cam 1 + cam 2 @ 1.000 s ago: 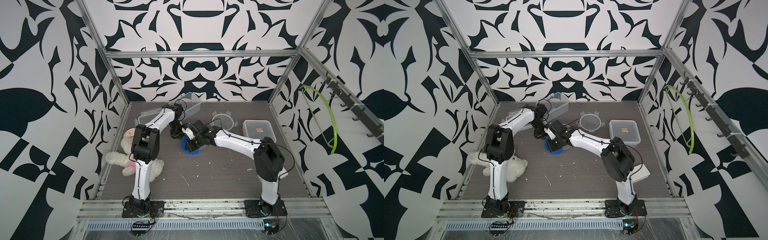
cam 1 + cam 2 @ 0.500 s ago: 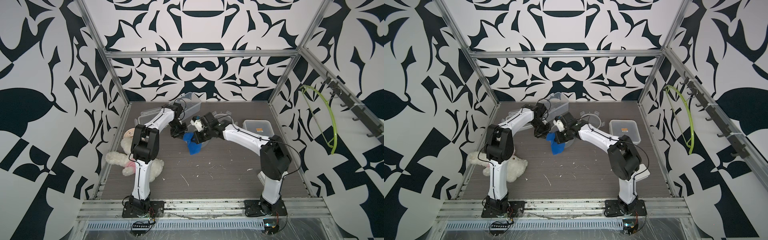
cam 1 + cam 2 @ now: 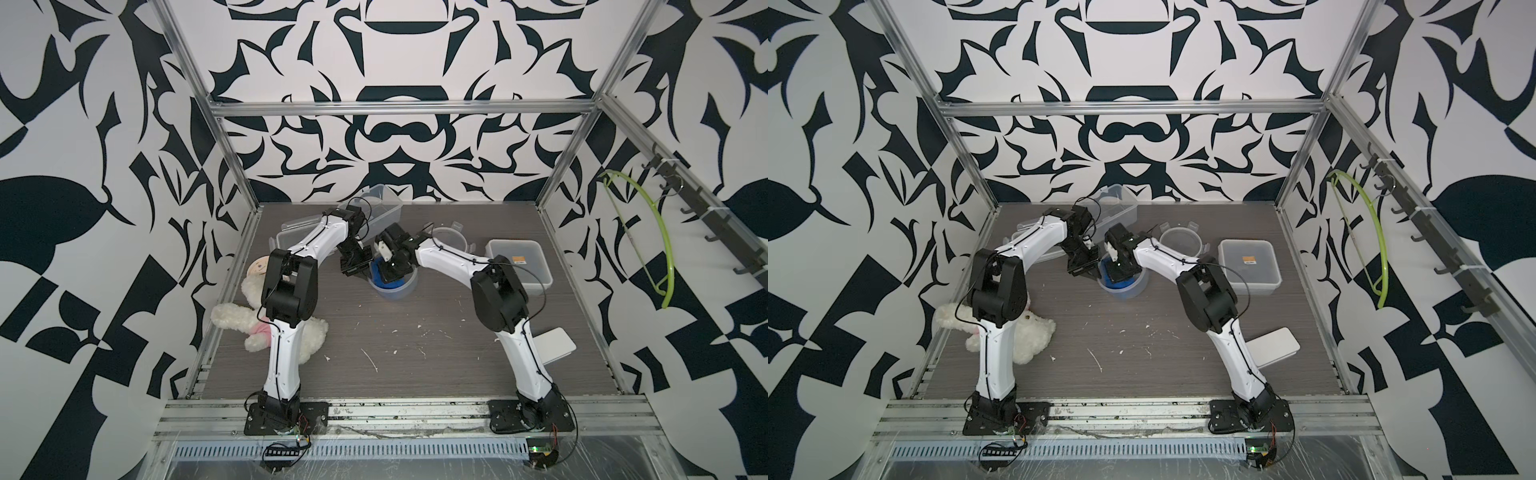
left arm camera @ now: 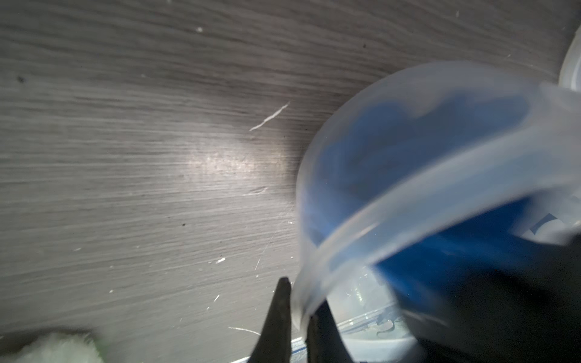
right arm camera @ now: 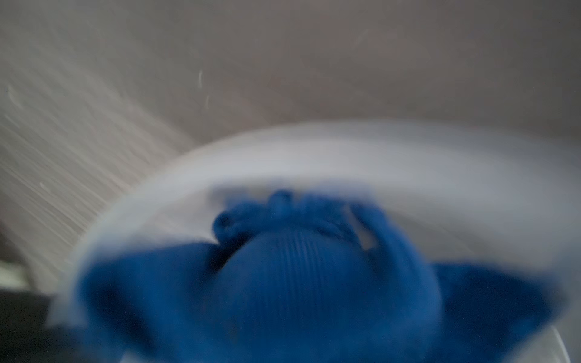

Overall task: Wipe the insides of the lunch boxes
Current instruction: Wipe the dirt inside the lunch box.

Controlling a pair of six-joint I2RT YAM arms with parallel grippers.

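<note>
Scanning from the left edge of the table (image 3: 415, 365), you had a white plush toy (image 3: 232, 322) lying beside the left arm, with a round beige clock (image 3: 258, 266) just behind it. Further back, a clear lid (image 3: 291, 235) lay flat, and the rectangular lunch box (image 3: 384, 203) sat tilted and lidless at the back edge. Your left gripper (image 4: 298, 301) had its two fingers pinched together on the rim of the round lunch box (image 3: 397, 291), which stood near the middle of the table between the two arms. Inside that box lay the blue cloth (image 5: 298, 283). Your right gripper (image 3: 392, 270) reached down into the box from above, its jaws closed on the cloth, which bunched over the fingers and hid them in the blurred right wrist view. Just behind the right arm the round lid (image 3: 446, 239) lay flat. To its right, well apart from the round box, the square lunch box (image 3: 536, 274) stood upright with an orange sticker on it. Nearer you, a flat white box (image 3: 555, 345) lay beside the right arm, and a green hanger (image 3: 648, 237) hung on the right wall.
</note>
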